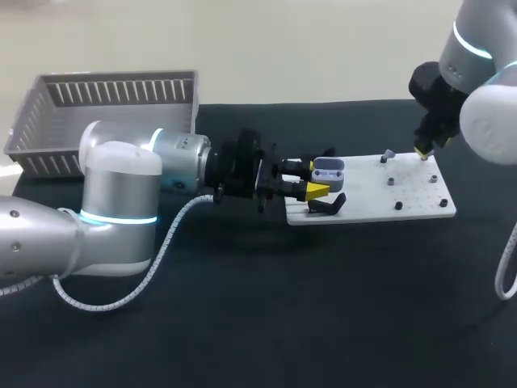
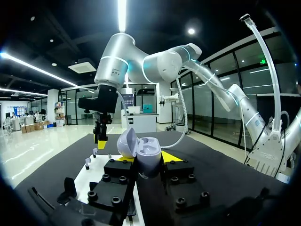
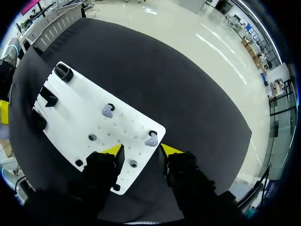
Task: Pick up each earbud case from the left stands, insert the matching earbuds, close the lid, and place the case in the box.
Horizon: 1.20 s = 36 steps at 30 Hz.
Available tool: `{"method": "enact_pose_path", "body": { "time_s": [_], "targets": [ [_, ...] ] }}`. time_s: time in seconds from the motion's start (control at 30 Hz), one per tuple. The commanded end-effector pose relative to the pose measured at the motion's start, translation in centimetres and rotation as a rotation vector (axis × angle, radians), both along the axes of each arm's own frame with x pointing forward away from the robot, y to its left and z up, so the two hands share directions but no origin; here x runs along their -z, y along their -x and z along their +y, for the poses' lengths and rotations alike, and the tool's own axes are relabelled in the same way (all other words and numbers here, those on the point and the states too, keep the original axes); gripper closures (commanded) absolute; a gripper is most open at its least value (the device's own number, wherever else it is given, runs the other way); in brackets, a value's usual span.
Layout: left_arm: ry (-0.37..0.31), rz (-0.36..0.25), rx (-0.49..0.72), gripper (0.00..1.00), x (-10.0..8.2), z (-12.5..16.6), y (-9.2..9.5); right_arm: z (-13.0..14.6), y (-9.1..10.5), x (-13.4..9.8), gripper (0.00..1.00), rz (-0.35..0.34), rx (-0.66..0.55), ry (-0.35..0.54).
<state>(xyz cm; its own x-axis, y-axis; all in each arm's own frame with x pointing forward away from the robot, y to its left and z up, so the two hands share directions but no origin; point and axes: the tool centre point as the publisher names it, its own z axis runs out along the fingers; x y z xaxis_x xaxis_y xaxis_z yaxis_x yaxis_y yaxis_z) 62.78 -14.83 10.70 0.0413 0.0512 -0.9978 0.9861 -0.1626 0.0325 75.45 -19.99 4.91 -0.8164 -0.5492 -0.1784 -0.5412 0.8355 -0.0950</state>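
Note:
A pale grey earbud case [image 1: 329, 170] with its lid up is held over the left end of the white board [image 1: 404, 202], my left gripper [image 1: 315, 179] shut on it. In the left wrist view the case [image 2: 141, 148] sits upright between the yellow tips of that gripper [image 2: 146, 160]. My right gripper [image 1: 423, 150] hangs over the board's far right corner. In the right wrist view its fingers [image 3: 141, 149] stand apart on either side of a grey earbud [image 3: 151, 140] without touching it. A second earbud [image 3: 107, 111] lies further along the board.
A grey slatted basket [image 1: 105, 105] stands at the back left of the black table. Black stands [image 1: 327, 206] rise at the board's left end, and small dark pegs [image 1: 398, 206] dot its right half. My two arms are well apart.

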Motion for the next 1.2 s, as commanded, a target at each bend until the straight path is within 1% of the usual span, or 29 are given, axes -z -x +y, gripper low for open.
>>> {"method": "enact_pose_path", "body": {
  "time_s": [0.03, 0.2, 0.3, 0.67, 1.2],
  "targets": [
    [0.002, -0.002, -0.004, 1.0, 0.1, 0.0, 0.1, 0.0, -0.5, 0.6, 0.51, 0.013, 0.001, -0.001],
    [0.002, -0.002, -0.004, 1.0, 0.1, 0.0, 0.1, 0.0, -0.5, 1.0, 0.51, 0.018, 0.001, 0.002],
    [0.002, -0.002, -0.004, 1.0, 0.1, 0.0, 0.1, 0.0, -0.6, 1.1, 0.55, 0.022, -0.001, 0.005],
    [0.002, -0.002, -0.004, 1.0, 0.1, 0.0, 0.1, -0.3, -1.1, 1.5, 0.55, 0.029, 0.007, 0.014],
    [0.002, -0.002, -0.004, 1.0, 0.1, 0.0, 0.1, -0.6, -1.1, 1.8, 0.61, 0.032, 0.023, 0.017]
  ]
}}
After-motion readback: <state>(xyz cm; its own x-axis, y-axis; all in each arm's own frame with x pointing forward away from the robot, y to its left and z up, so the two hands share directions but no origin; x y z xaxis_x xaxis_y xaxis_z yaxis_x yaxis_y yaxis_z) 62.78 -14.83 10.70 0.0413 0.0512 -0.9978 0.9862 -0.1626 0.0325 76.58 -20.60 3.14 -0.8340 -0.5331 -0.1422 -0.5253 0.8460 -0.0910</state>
